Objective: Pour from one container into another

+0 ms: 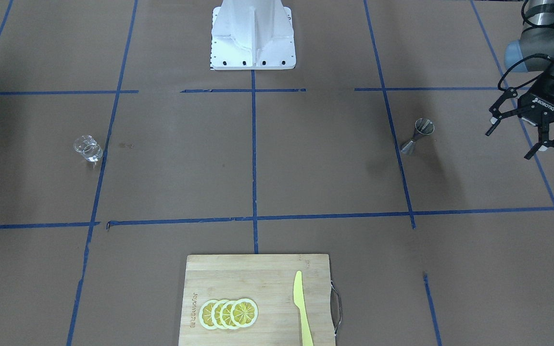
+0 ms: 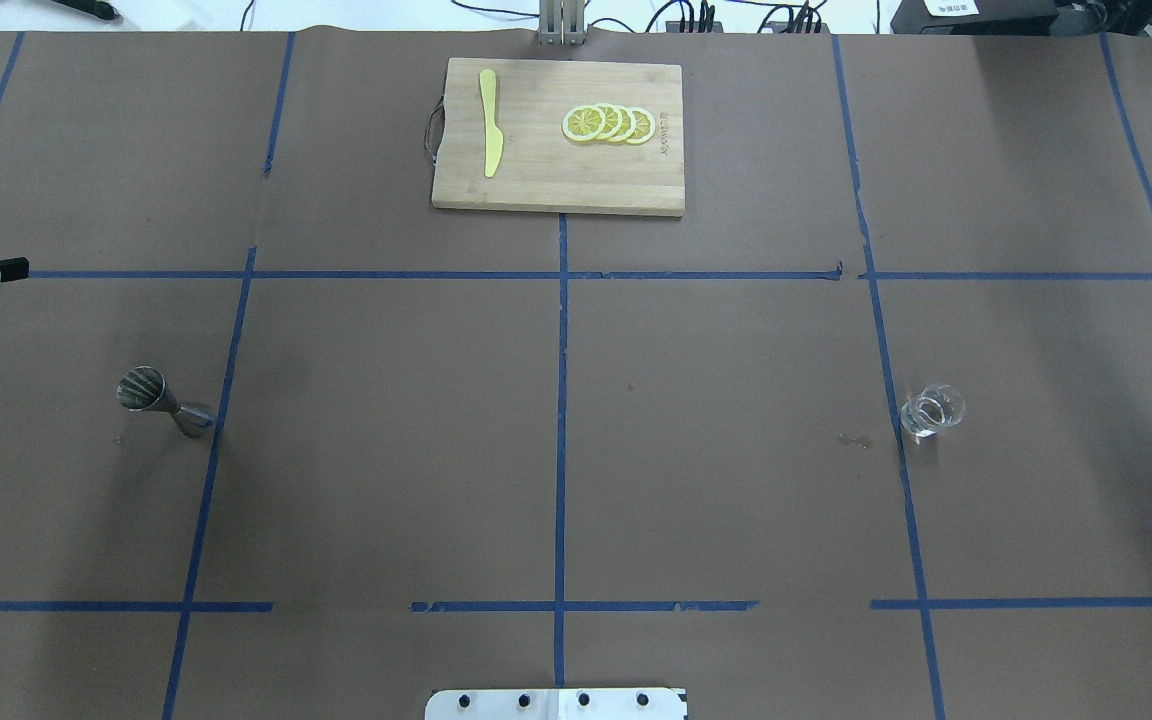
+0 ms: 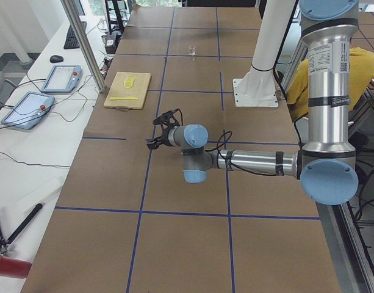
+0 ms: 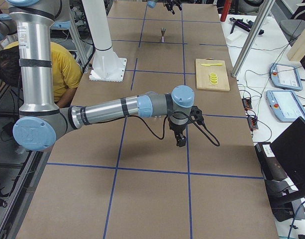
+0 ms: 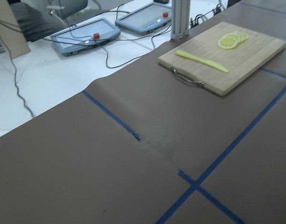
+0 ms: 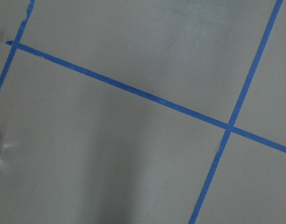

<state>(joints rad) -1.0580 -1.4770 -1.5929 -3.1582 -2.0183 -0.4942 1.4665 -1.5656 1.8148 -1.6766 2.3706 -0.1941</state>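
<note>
A steel hourglass-shaped jigger stands centre right on the brown table in the front view, with a small clear glass beaker well apart at centre left, likely one per arm. The left end effector hangs released near the jigger. The right end effector is open and empty.

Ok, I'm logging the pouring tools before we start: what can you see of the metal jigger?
The jigger is a shiny, steel-looking double cone with a narrow waist. It stands upright on one cup, the other open upward, on the brown paper, on the robot's left side, just beside a blue tape line. Only the paper touches it. Whether it holds liquid cannot be told.
</note>
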